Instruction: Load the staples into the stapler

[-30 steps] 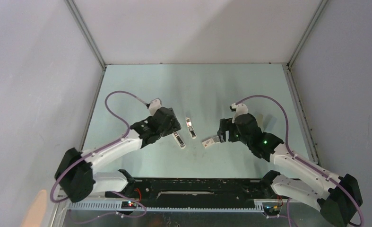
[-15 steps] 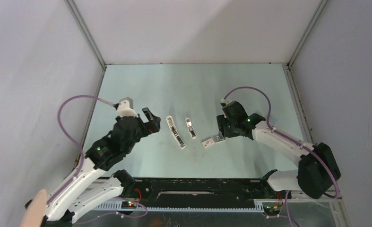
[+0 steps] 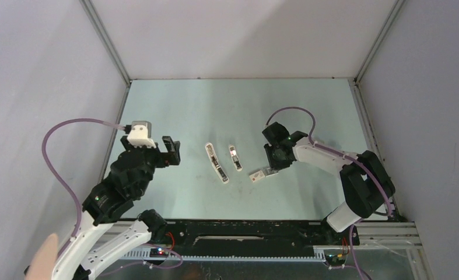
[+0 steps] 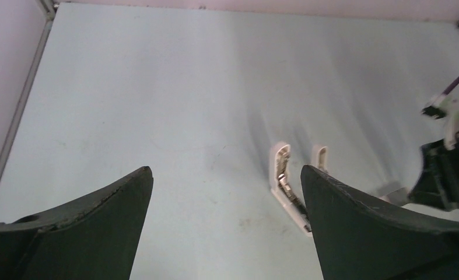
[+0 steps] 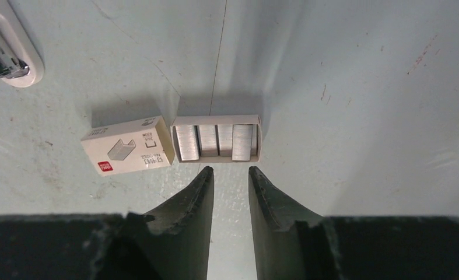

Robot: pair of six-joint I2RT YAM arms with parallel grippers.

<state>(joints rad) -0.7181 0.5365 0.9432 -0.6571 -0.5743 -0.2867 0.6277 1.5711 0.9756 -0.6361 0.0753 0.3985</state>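
Note:
The white stapler (image 3: 217,163) lies opened on the pale green table, its second white strip (image 3: 235,157) just to its right; the left wrist view shows the stapler (image 4: 287,188) too. The staples are out of their small white box sleeve (image 5: 128,153) with a red mark. The grey tray of staples (image 5: 216,142) is slid out beside the sleeve; from above both read as one staples box (image 3: 260,174). My right gripper (image 5: 230,172) hovers just short of the tray, its jaws narrowly apart and empty. My left gripper (image 4: 225,170) stands wide open and empty, left of the stapler.
Grey enclosure walls ring the table, with metal rails (image 3: 107,46) at the corners. The right arm's wrist (image 4: 448,175) shows at the right edge of the left wrist view. The arm bases and a black cable tray (image 3: 244,233) line the near edge.
My left arm has drawn back to the left, away from the stapler, and its jaws have opened fully. My right arm has swung round over the staple box and its jaws have narrowed.

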